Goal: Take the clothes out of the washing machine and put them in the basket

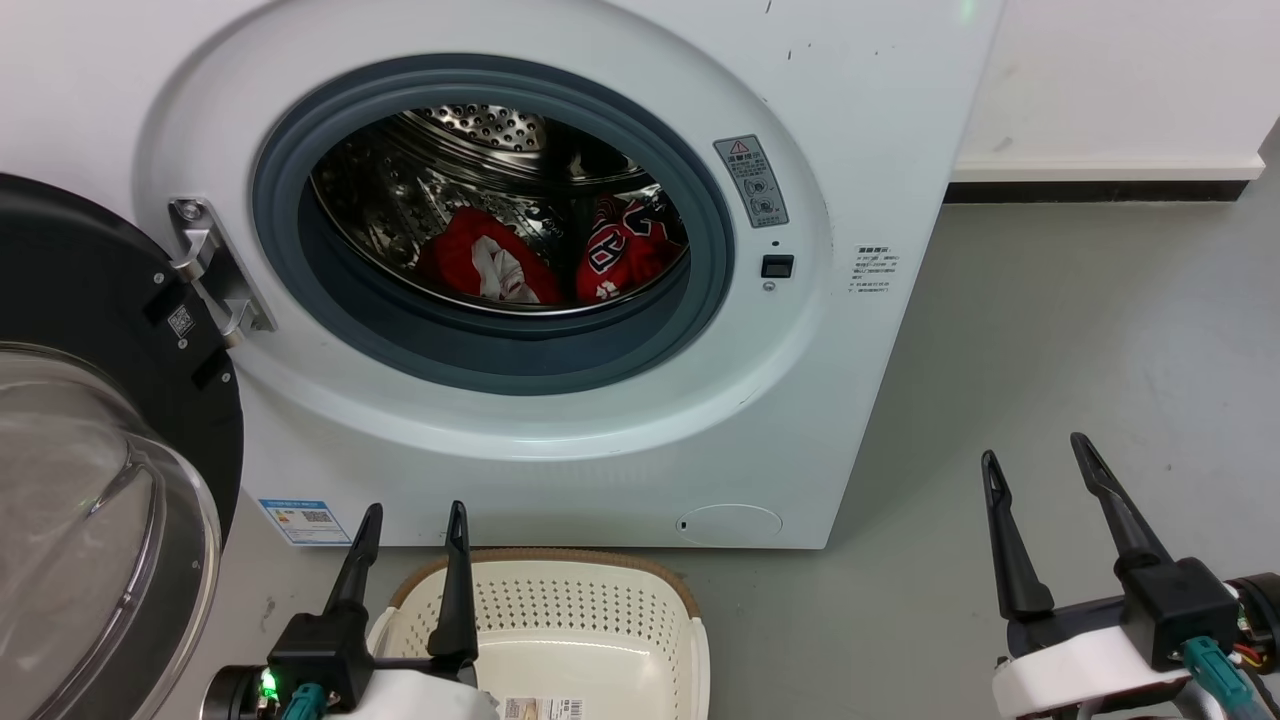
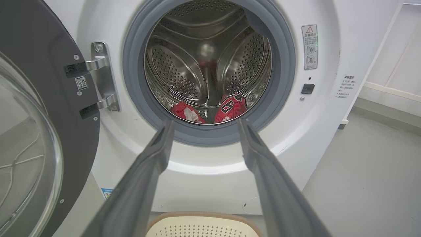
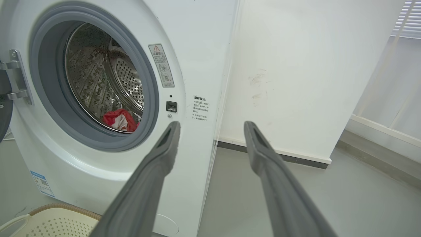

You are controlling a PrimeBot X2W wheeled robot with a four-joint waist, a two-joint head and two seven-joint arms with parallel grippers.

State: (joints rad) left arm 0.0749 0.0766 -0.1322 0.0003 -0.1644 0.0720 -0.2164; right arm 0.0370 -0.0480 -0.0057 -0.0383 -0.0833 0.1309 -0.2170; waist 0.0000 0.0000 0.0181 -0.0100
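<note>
The left tool (image 1: 416, 510) and right tool (image 1: 1035, 450) are both released, holding nothing. Two soft red fabric garments (image 1: 480, 262) lie low in the large white front-loading washing machine (image 1: 600, 480), ahead of and above the left tool. The low oval cream plastic basket (image 1: 560, 610) sits just beneath it. Best to enter clear of the grey rim (image 1: 480, 352), dip, and pinch a thick fold.

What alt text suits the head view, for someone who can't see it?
An open white washing machine, door swung left, holds a red and white garment and a red lettered jersey in its steel drum. A cream basket sits on the floor before it, with the robot's left gripper and right gripper open below.
</note>
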